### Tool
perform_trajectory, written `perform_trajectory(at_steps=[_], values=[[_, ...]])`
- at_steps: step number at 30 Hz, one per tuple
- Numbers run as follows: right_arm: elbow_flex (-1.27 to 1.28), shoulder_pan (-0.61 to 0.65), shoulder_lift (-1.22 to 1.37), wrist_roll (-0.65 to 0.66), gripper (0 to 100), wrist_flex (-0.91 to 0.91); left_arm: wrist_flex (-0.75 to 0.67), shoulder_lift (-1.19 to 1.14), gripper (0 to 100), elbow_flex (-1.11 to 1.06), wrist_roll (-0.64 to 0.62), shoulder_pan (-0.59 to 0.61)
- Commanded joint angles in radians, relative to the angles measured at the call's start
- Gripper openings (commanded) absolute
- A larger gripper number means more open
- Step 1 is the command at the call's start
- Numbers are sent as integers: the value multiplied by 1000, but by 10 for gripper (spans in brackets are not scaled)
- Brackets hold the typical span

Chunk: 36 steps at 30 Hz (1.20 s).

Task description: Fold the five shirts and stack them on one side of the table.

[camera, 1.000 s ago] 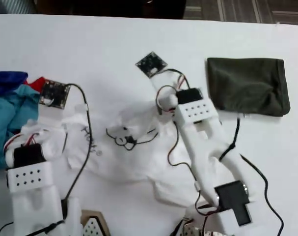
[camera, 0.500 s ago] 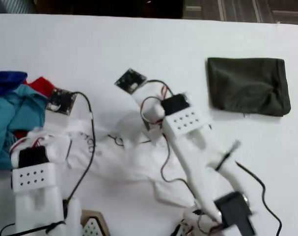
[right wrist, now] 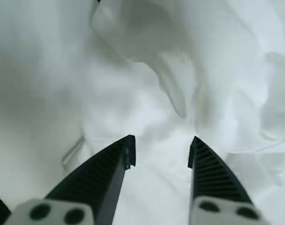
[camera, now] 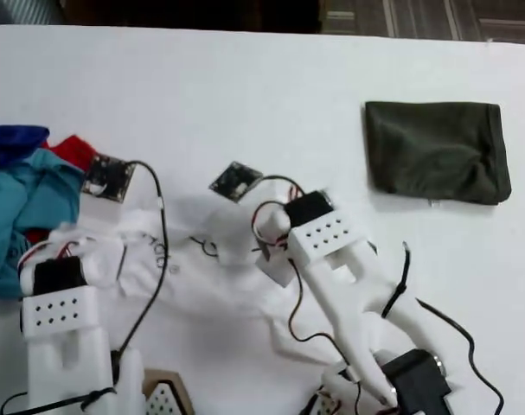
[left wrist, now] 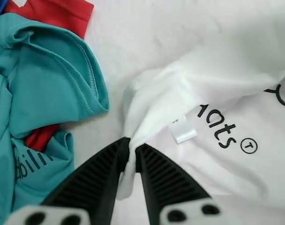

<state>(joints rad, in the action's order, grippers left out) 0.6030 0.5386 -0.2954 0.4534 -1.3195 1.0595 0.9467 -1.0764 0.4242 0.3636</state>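
A crumpled white shirt with black print lies mid-table between the two arms. My left gripper is shut on a fold of the white shirt near its neck label, close to the teal shirt. Low over a rumpled part of the white shirt, my right gripper is open with only cloth under its fingers. In the high view the left arm stands at the shirt's left end and the right arm over its right part.
A folded dark green shirt lies at the right side. Teal, blue and red shirts are heaped at the left edge. The far half of the table is bare.
The right arm has swung left and nearer the front edge, over the white shirt. The left arm shifted slightly, and the shirt's left part has bunched.
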Motion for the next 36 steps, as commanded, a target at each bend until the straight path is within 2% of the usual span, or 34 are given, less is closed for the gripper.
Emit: perform_trajectory(at_steps=[1, 8, 11, 18, 25, 30, 36], values=[[-2, 4, -42, -2, 190, 61, -26, 2, 25, 5, 9, -11], [-3, 4, 22, -3, 190, 160, -28, 2, 25, 5, 6, -14], [-6, 5, 96, -57, 190, 196, -28, 2, 25, 5, 6, -14], [-110, 35, 156, -87, 187, 200, -28, 2, 25, 5, 9, -12], [-238, -88, 165, -86, 190, 200, -28, 2, 25, 5, 9, -11], [-252, -101, 156, -86, 193, 125, -28, 2, 25, 5, 9, -11], [-252, 25, 156, -83, 231, -13, -35, 2, 25, 5, 9, -11]])
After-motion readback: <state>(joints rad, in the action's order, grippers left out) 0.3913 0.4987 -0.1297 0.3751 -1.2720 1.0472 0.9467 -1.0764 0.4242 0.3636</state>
